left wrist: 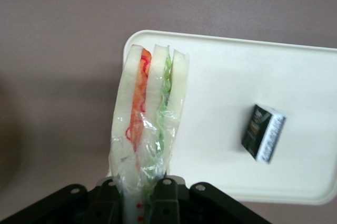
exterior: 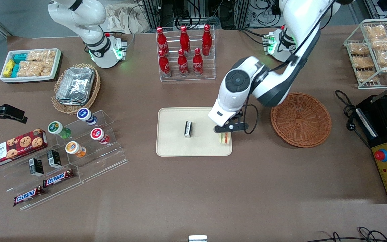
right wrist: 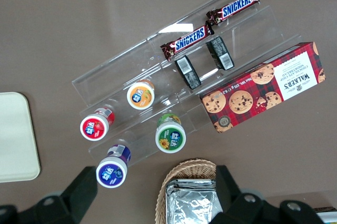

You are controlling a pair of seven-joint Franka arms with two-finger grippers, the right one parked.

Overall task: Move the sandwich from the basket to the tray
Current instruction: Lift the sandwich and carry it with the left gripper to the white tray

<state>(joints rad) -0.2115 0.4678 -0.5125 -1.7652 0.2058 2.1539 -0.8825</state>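
Now tool (exterior: 226,133) pinches sandwich (left wrist: 147,124) over tray (exterior: 173,148) corner.

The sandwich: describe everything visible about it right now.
The sandwich is a wedge in crinkled clear wrap: three pale bread slices with a red-orange filling layer and a green one between them. The gripper is shut on its narrow end, the fingers pressing the wrap. It hangs over the corner of the cream tray nearest the empty brown basket; whether it touches the tray cannot be told. The small black-and-white box lies apart from it on the tray.
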